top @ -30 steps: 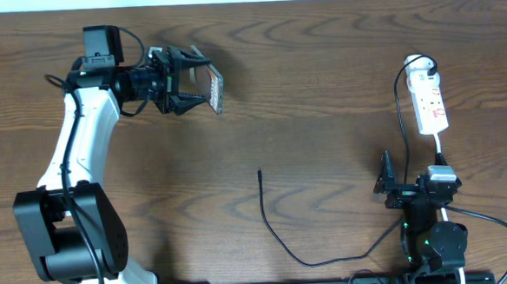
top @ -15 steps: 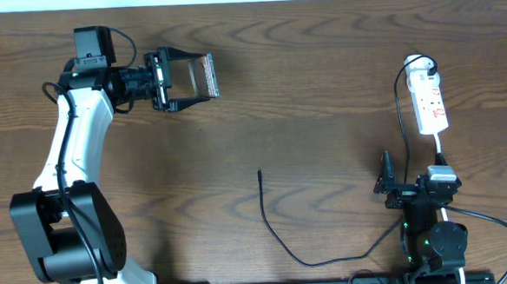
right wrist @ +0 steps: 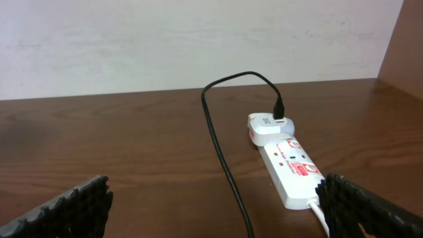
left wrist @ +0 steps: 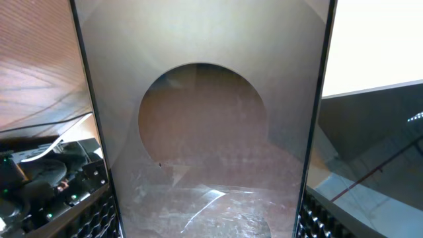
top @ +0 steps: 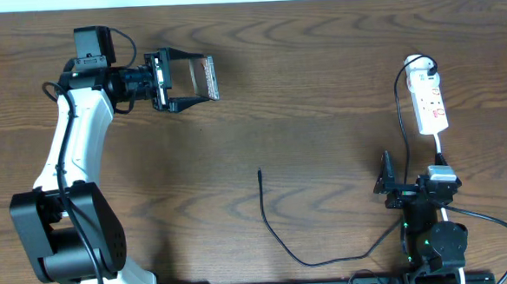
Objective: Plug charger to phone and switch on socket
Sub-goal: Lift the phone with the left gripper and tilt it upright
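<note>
The left gripper (top: 196,79) was clamped on the phone (top: 208,78), with one finger on each long side. In the left wrist view the phone (left wrist: 205,132) filled the space between the two ribbed pads (left wrist: 99,211) and extended forward beyond them, its glossy face turned toward the wrist camera. The right gripper (right wrist: 213,208) held nothing; its pads (right wrist: 66,206) stood wide apart at the two lower corners of the right wrist view. The socket (right wrist: 294,175) lay on the table (top: 320,86) ahead of the right gripper and slightly to its right, well apart from the fingers. A white adapter (right wrist: 271,129) was plugged into the far end of the socket. The charger (right wrist: 218,142) ran from this adapter back toward the right gripper. In the overhead view the charger (top: 261,189) curved away to the left of the right gripper, and its connector tip lay free on the table, well apart from both grippers and from the phone.
</note>
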